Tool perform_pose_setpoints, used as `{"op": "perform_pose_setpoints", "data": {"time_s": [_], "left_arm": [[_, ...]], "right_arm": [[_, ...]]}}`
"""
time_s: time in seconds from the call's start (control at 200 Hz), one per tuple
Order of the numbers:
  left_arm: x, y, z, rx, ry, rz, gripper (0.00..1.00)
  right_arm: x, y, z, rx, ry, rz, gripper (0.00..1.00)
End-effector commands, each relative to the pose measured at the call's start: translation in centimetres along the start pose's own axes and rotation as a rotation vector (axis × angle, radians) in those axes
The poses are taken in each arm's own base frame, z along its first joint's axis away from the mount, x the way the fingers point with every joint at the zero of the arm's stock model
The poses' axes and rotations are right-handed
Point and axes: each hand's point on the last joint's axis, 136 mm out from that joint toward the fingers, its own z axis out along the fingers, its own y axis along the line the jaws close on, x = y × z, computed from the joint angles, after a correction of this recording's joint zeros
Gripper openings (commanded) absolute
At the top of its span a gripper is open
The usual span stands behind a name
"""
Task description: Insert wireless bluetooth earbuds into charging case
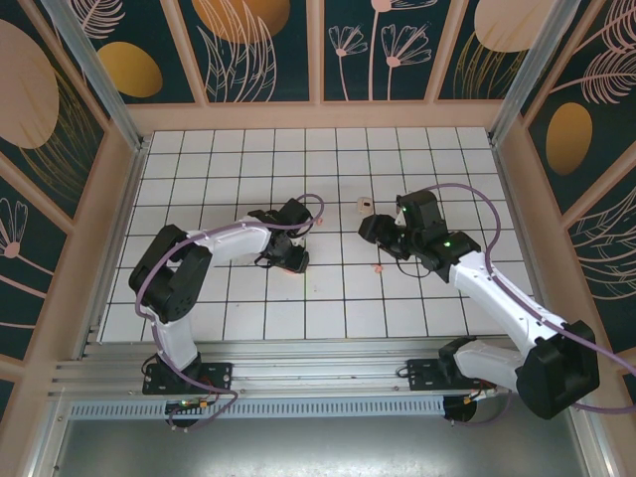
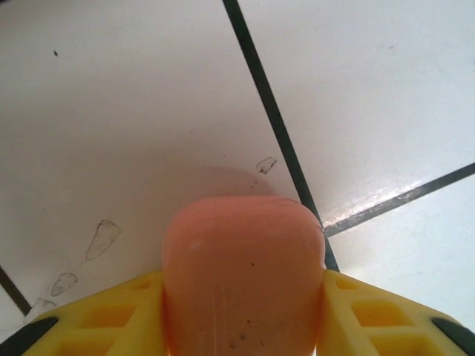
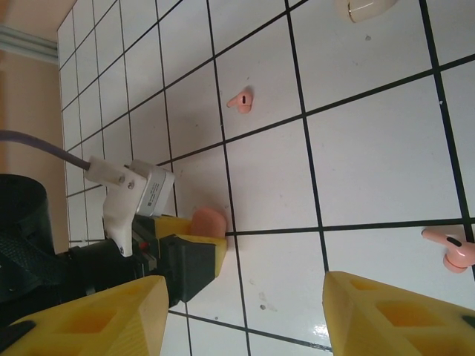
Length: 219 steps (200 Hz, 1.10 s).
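Gripping a salmon-pink rounded plastic charging case (image 2: 243,252), left gripper (image 2: 243,285) jaws pinch its sides; right gripper (image 3: 243,311) jaws wide apart.

Robot test cell: tiled table (image 1: 248,159), patterned walls (image 1: 258,50)

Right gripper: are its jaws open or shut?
Open. In the right wrist view the jaws of the right gripper stand wide apart, bare tile between them.

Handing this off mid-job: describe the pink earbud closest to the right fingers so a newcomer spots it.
On the white tiled table, find the right arm's yellow fingers. Just past the finger on the picture's right lies a salmon-pink earbud; the other pink earbud lies tiles farther off.
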Motion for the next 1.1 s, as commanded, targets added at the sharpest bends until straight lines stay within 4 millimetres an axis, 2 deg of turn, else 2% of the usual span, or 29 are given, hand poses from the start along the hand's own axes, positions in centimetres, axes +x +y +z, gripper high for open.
{"op": "perform_pose_setpoints", "data": {"time_s": [0.0, 0.06, 0.08, 0.1, 0.245, 0.415, 0.545, 0.741, 0.966, 1.091], "left_arm": [[-1.6, -0.6, -2.8, 0.019, -0.083, 0.098, 0.42], [-2.1, -1.4, -4.1, 0.057, -0.122, 0.172, 0.36], [-2.1, -1.7, -4.2, 0.072, -0.129, 0.194, 0.37], [-2.5, -2.1, -5.5, 0.09, -0.168, 0.222, 0.37], [-2.9, -3.6, -9.2, 0.159, -0.302, 0.379, 0.4], [-2.2, -6.6, -13.6, 0.318, -0.418, 0.564, 0.4], [-2.2, -7.5, -16.2, 0.353, -0.517, 0.646, 0.4], [-1.7, -7.5, -17.8, 0.328, -0.58, 0.763, 0.39], [-1.1, -7.5, -18.4, 0.305, -0.617, 0.874, 0.39], [-1.0, -7.7, -18.5, 0.31, -0.628, 0.899, 0.39]], "right_arm": [[-0.1, 0.4, -0.4, -0.041, 0.013, -0.037, 0.57], [-0.1, 0.3, -0.5, -0.061, 0.034, -0.045, 0.56], [-0.2, 0.3, -0.5, -0.068, 0.037, -0.048, 0.56], [-0.2, 0.2, -0.6, -0.074, 0.04, -0.051, 0.56], [-0.2, 0.7, -1.0, -0.159, 0.084, -0.099, 0.55], [0.7, 3.5, -1.6, -0.284, 0.147, -0.177, 0.53], [1.8, 5.6, -1.9, -0.4, 0.197, -0.218, 0.53], [3.5, 8.5, -1.9, -0.509, 0.289, -0.293, 0.53], [4.7, 11.5, -1.7, -0.59, 0.376, -0.355, 0.53], [5.4, 12.4, -1.4, -0.608, 0.415, -0.383, 0.53]]}}
